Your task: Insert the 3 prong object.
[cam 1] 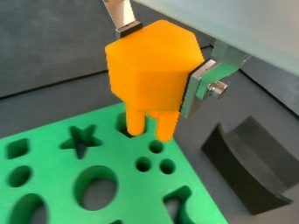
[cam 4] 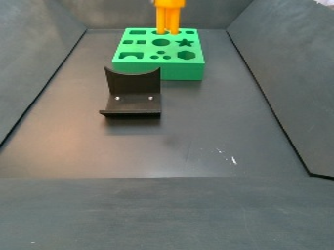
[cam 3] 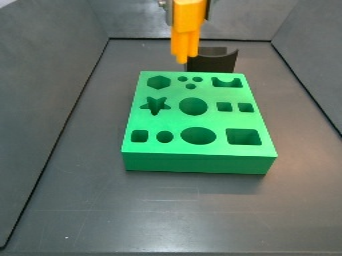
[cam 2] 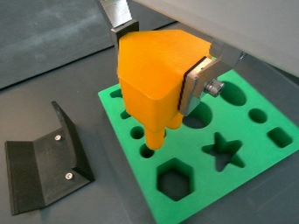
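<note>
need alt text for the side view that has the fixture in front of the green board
The gripper, at the frame's top edge, holds the orange 3 prong object upright at the green board of shaped holes, at the far end of a dark bin. The dark L-shaped fixture stands nearer the camera.

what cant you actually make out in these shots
- Prong tips of the 3 prong object: the object itself hides one in a wrist view.
- Gripper: cropped by the frame edge in both side views; the orange block covers the finger pads.
- Fixture: mostly behind the block in a side view.
</note>
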